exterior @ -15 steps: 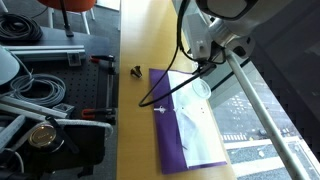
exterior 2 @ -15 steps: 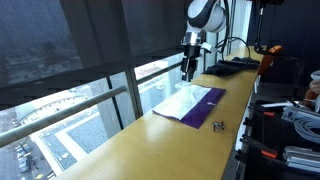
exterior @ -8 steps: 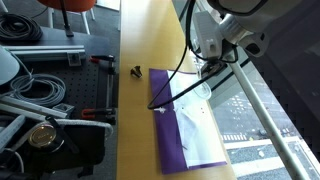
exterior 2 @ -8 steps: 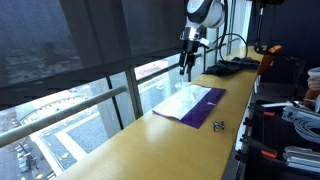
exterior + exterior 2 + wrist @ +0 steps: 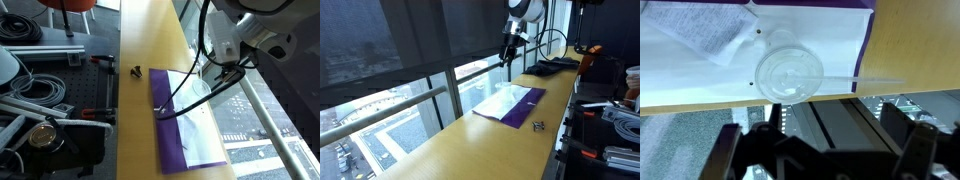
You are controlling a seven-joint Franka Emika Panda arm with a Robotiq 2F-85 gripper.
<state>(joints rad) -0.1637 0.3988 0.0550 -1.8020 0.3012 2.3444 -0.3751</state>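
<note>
Hovering high over the clear plastic cup with a lid [image 5: 788, 72] and straw, standing upright on the white sheet [image 5: 700, 85] atop the purple mat [image 5: 172, 145] at the window edge of the wooden table [image 5: 140, 30]; gripper [image 5: 506, 52] with fingers spread fully wide, gripping nothing. Best to centre over the cup's rim before descending, stay clear of the thin clear straw [image 5: 880, 81] jutting out, and close gently; thin plastic, likely to buckle or skid.

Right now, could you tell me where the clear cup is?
In the wrist view, the clear lidded cup stands mid-frame on the white sheet over the purple cloth, left of the bare counter.
</note>
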